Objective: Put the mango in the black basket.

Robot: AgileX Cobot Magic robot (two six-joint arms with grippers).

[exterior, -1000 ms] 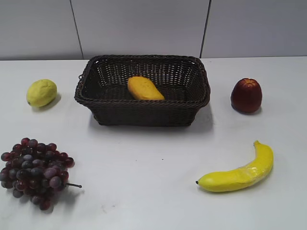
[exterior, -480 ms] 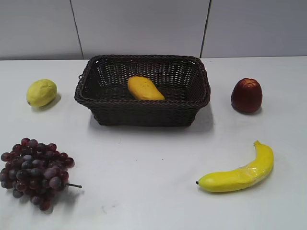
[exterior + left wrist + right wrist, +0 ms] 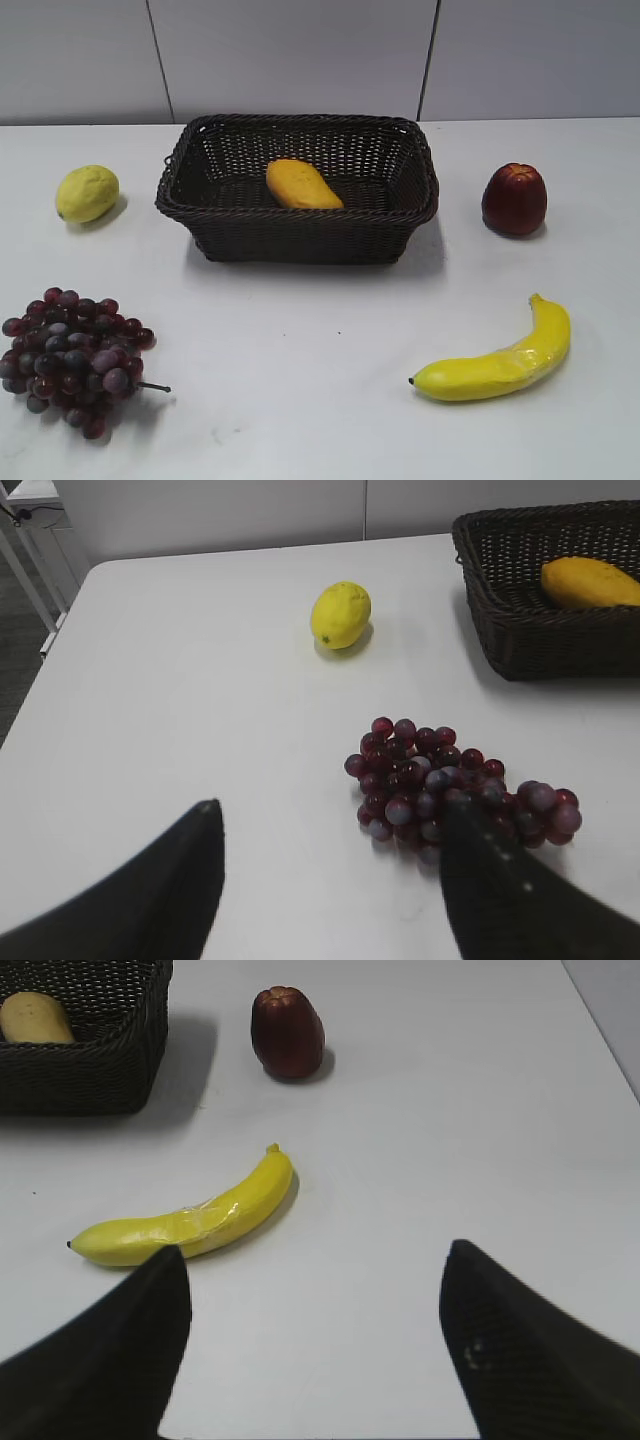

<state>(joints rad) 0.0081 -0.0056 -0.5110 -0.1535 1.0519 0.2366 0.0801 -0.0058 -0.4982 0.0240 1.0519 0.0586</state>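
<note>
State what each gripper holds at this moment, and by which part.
Nothing is held. The left gripper and right gripper are both open and empty above the table; the mango lies in the black basket.

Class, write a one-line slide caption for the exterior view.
Mango lies inside the black basket; other fruit surrounds it.

**No readable text**

No words, labels, brands, numbers or signs can be read in any view. The banana has a glossy patch at its middle, but no print can be made out on it.
</note>
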